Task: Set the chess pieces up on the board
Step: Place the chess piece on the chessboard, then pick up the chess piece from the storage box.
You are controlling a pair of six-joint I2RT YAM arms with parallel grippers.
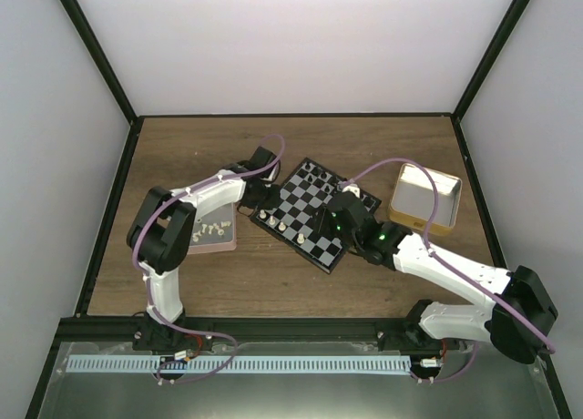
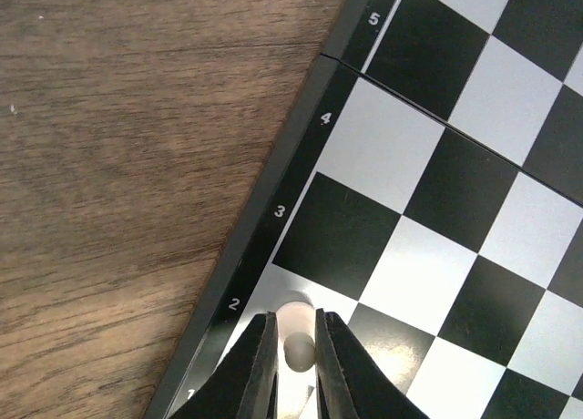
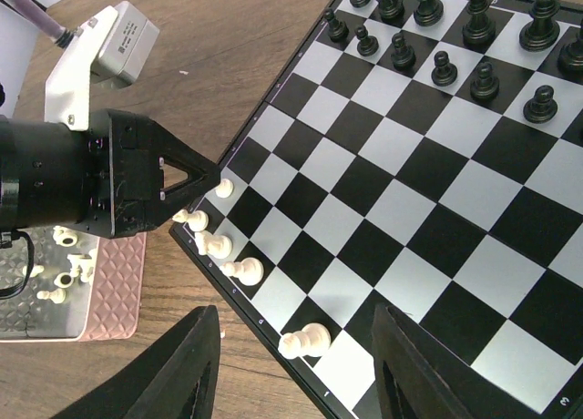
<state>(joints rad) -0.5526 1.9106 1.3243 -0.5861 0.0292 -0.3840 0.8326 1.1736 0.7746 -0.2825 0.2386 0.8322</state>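
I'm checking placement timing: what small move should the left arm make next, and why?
Probably open the left end effector and release: it pinches a white pawn at the pale rank-2 edge square of the board, near the other white pieces.

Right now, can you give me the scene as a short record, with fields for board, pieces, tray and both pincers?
board: black and pale checks, thin black rim
black pieces: two rows at the board's far end
white pieces: a few along the edge by the left pincer; more in the pink tray
left pincer: shut on a white pawn, row marked 2
right pincer: open, empty, above the board
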